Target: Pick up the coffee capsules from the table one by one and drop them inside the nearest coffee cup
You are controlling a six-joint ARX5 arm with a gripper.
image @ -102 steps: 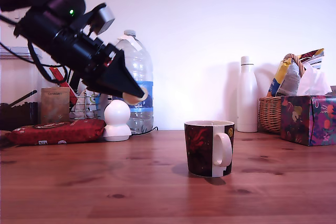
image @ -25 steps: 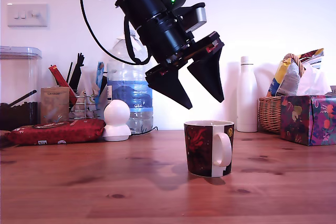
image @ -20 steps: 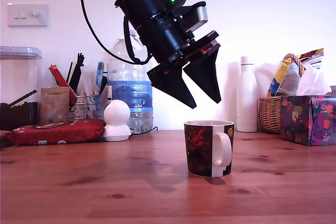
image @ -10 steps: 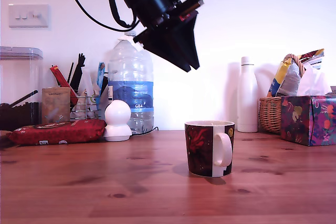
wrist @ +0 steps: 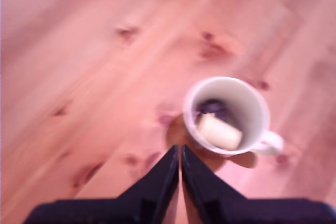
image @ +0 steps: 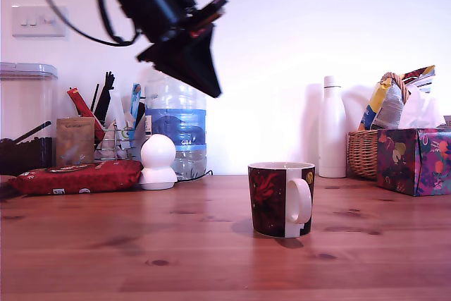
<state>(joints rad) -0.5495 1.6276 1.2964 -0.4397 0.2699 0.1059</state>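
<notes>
Hanging high in the upper left of the exterior view, black gripper (image: 211, 89) on the arm, well above the desk (image: 211, 259) and off toward that view's left of the coffee cup (image: 280, 199). Fingers (wrist: 163, 174) pressed together, tips nearly touching with just a sliver of a gap in the wrist view, nothing held between them. Sitting upright on the wooden desk, lower middle-right of the exterior frame, dark mug with red floral print, white handle facing the camera. Looking down into it in the wrist view (blurry, mind): cream-beige capsule (wrist: 219, 132) lying on its side inside the cup, and a dark capsule (wrist: 212, 107) just behind it, touching or nearly so, hard to tell with the blur. Along the back wall: big water bottle (image: 176, 128), round white figure (image: 158, 162) just in front of it, red packet (image: 77, 175) at far left, tall white bottle (image: 331, 128), wicker basket (image: 363, 153) and patterned tissue box (image: 414, 161) at right.
</notes>
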